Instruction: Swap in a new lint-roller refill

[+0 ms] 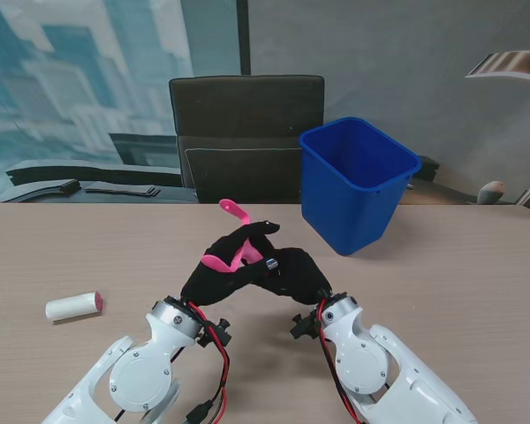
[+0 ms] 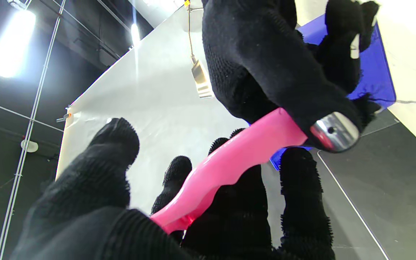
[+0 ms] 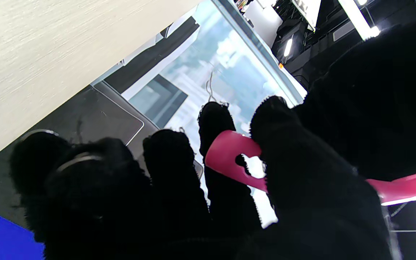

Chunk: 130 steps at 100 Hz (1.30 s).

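Pale wood-grain laminate covers the table (image 1: 477, 265), matte and faintly streaked, with a dark padded chair (image 1: 246, 132) pushed up against its far edge. Just to the right of that chair stands a blue bin (image 1: 358, 181), smooth moulded plastic with a rolled rim and tapering walls.

Nearer to me than the chair, the two black knit-gloved hands meet above the tabletop. The left hand (image 1: 219, 272) has its fuzzy fingers (image 2: 302, 187) partly open around the pink lint-roller handle (image 1: 234, 237), a glossy, curved plastic grip with finger scallops. The right hand (image 1: 293, 272) is closed over the same handle from the other side; in the left wrist view a bare metal fingertip (image 2: 334, 131) pokes through the glove against the pink plastic. The handle's flat end, pierced by a hanging hole (image 3: 242, 162), tilts toward the chair.

Well to the left of the chair and nearer to me, a white refill roll (image 1: 73, 306) with a pink end lies on its side on the table. I can read no writing on anything.
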Available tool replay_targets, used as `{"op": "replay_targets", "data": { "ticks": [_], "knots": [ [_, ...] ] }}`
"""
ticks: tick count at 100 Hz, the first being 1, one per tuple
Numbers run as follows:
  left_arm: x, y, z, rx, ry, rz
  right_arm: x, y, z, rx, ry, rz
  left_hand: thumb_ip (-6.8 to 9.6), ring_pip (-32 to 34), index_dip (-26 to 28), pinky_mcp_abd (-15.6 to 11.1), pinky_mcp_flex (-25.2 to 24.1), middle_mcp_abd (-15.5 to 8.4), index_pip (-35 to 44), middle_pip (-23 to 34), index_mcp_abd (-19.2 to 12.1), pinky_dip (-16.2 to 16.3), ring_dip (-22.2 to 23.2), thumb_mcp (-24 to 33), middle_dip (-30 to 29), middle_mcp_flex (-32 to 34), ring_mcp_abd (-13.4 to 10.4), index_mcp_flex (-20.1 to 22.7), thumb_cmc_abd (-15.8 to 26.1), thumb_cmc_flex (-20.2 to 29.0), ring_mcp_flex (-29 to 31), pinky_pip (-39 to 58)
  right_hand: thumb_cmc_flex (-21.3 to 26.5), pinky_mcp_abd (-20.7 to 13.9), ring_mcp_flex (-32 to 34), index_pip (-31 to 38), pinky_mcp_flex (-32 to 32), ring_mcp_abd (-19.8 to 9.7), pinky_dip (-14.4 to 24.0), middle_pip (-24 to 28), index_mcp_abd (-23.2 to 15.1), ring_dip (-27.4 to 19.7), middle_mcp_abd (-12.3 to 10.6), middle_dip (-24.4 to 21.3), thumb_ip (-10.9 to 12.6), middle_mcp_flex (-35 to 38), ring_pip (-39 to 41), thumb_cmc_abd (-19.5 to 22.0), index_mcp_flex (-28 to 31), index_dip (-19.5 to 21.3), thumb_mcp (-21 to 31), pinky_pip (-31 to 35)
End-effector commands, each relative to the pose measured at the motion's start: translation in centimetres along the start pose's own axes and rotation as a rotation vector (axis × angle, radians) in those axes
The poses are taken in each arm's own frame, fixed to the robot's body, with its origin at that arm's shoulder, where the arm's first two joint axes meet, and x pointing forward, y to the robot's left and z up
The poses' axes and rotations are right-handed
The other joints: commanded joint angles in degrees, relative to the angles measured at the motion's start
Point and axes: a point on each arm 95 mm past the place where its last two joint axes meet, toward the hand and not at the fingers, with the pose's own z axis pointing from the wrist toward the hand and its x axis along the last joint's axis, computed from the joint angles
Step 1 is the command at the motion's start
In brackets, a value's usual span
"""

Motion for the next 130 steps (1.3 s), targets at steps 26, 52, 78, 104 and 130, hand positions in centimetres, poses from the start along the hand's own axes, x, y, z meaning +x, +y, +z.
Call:
{"op": "replay_targets", "data": {
  "ticks": [26,52,78,104,130],
  "knots": [
    [-1.9,-0.3,-0.4,-0.03,-0.012,0.032,-0.4,1.2,0.2,-0.033,-0.018,-0.011,-1.73,-0.4,-5.6,-0.4,-6.3,4.0,-13.4,-10.7,2.4,1.2,1.2,-2.6,-7.4,-13.6,11.3,-9.7,-1.3,-9.5,-6.8,-7.6,3.6,-25.4,1.8,5.8,0.8,-27.1,0.7,1.2,0.1,0.8,-1.4,1.1,1.8,1.6,3.0,9.5,3.6,1.1,8.3,2.0],
    [-2.1,-0.9,-0.3,-0.019,-0.013,0.056,-0.5,1.5,0.2,-0.046,-0.03,-0.021,-1.75,-5.7,-7.0,-0.6,-8.6,6.1,-17.1,-14.7,1.6,1.2,-1.3,-7.2,-10.3,-18.7,10.5,-12.5,-0.1,-8.8,-10.4,-12.4,3.6,-25.5,1.8,5.8,0.9,-27.2,0.5,1.1,0.0,0.7,-1.4,1.3,1.8,1.6,3.1,9.4,3.6,0.9,8.4,2.1],
    [-2.3,-1.1,-0.6,-0.029,-0.002,0.074,-0.7,2.0,0.4,-0.085,-0.036,-0.054,-1.93,-5.0,-7.6,0.0,-7.3,8.4,-18.6,-13.9,0.8,1.8,-1.1,-8.5,-10.2,-16.2,11.8,-12.8,-0.5,-9.0,-8.4,-12.1,3.5,-25.6,1.8,5.8,0.9,-27.3,0.4,1.0,0.0,0.7,-1.6,1.4,1.8,1.6,3.0,9.6,3.6,0.9,8.3,2.1],
    [-2.4,-1.7,-1.1,-0.009,0.009,0.102,-1.1,3.1,0.3,-0.119,-0.048,-0.104,-2.23,-4.5,-8.1,0.4,-6.2,9.5,-19.6,-13.8,0.9,2.2,-1.2,-9.6,-10.8,-14.9,12.6,-13.2,-0.3,-9.2,-7.1,-11.6,3.5,-25.8,1.8,5.8,1.0,-27.7,0.2,1.1,-0.2,0.6,-1.7,1.5,1.8,1.4,2.9,9.7,3.4,0.9,8.1,2.1],
    [-3.0,-3.3,-2.0,0.017,0.001,0.171,-1.5,4.5,-0.1,-0.147,-0.042,-0.157,-2.29,-3.9,-8.2,0.6,-6.0,9.1,-19.6,-13.4,1.0,2.4,-1.1,-10.7,-11.0,-14.1,12.7,-12.7,1.0,-9.6,-6.5,-11.1,3.4,-26.2,1.8,5.8,1.0,-27.9,0.1,1.2,-0.7,0.6,-1.9,1.6,1.8,1.3,2.8,9.9,3.3,1.0,7.8,2.1]
  ]
}}
